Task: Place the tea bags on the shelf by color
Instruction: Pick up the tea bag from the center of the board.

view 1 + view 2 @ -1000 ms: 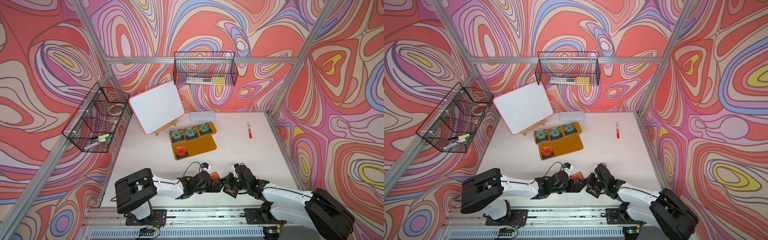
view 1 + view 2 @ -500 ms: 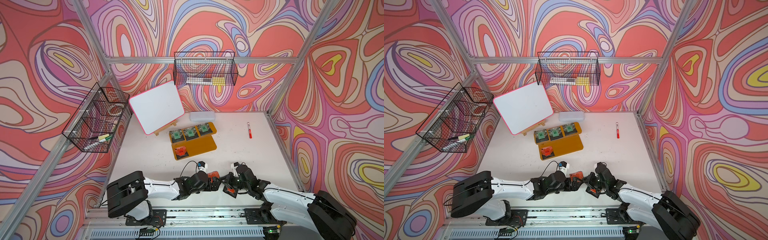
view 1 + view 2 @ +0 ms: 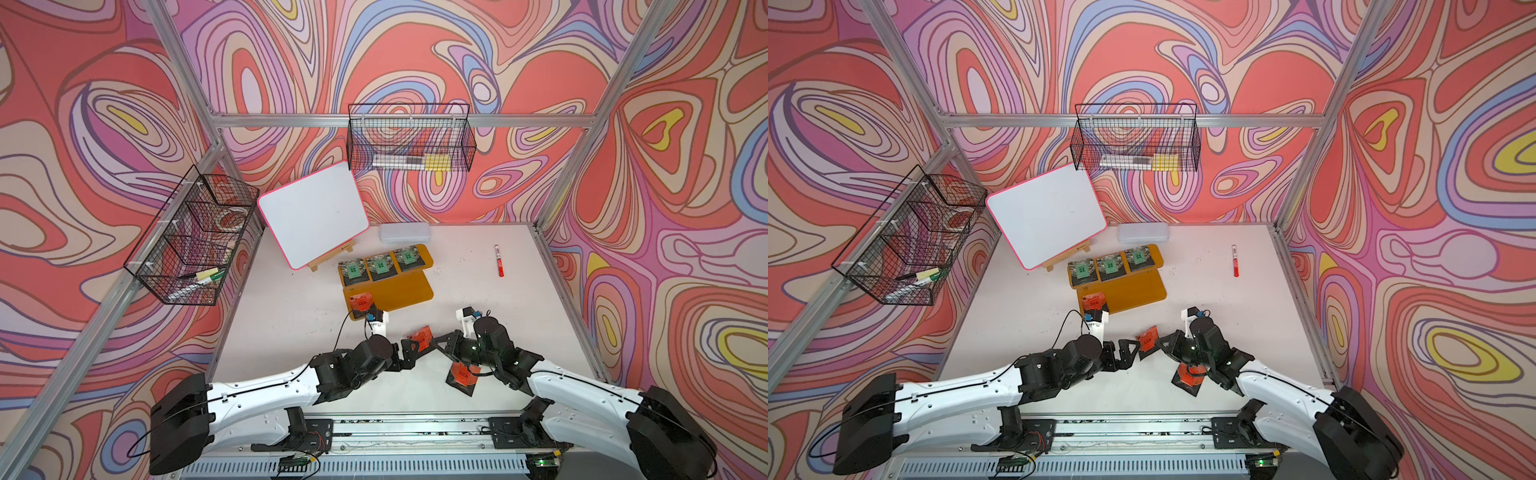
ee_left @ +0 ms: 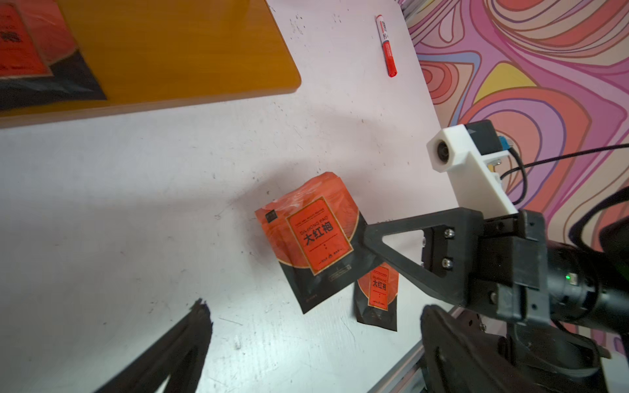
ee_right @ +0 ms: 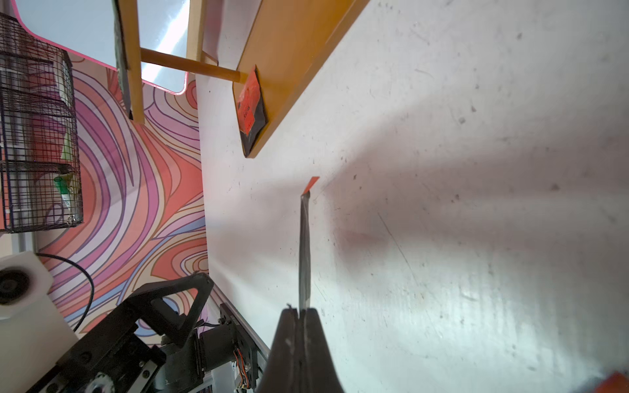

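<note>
Since the three green tea bags [image 3: 379, 266] fill the upper board of the shelf [image 3: 403, 291] and one orange-red tea bag [image 3: 360, 302] sits at the left end of the lower board, the step in hand looks like the orange-red row, with two to go. The left gripper [image 3: 410, 354] has its jaws spread wide and empty, just beside the lifted tea bag [image 4: 315, 238]. That bag hangs clear of the table [image 4: 136, 204], pinched at its black corner by the right gripper [image 5: 301, 310], whose jaws are clamped tight on it. It reads as the right arm keeping the bag while the left arm backs away. Next move, probably: the right gripper carries the bag to the bare stretch of the lower board and lets it go there. The loose tea bag [image 4: 377, 292] lies flat on the table under the right arm, not yet picked.
</note>
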You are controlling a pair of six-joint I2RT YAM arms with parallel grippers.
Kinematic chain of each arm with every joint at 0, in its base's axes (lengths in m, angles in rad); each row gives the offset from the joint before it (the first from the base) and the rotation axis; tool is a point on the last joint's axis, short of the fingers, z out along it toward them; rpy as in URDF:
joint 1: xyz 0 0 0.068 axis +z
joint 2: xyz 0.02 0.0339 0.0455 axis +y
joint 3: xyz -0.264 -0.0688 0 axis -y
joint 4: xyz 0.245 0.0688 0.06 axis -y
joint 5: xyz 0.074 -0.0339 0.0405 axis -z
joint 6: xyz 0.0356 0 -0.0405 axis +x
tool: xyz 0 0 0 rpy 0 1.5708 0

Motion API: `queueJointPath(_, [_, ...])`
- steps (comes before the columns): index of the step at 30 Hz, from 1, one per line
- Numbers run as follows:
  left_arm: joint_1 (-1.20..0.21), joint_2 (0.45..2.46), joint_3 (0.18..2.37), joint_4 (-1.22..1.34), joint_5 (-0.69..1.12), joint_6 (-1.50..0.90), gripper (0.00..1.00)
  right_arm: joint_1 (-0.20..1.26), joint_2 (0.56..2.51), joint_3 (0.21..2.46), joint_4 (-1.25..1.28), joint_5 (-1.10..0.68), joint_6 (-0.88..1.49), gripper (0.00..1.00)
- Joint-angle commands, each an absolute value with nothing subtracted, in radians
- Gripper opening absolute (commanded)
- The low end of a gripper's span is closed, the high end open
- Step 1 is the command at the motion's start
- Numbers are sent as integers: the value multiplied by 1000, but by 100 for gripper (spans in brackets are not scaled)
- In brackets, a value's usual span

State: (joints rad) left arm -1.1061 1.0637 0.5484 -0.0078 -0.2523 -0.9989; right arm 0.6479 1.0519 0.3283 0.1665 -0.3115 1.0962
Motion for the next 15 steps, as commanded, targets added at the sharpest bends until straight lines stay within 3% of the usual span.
queueJointPath(1, [-1099,1006,551,-155,-334,-960,100,634,1068,364,216,-326,1065,0])
queueJointPath(15, [-1089,832,561,-409,-516,-922,99,585,1325,502,406,-397,1029,0])
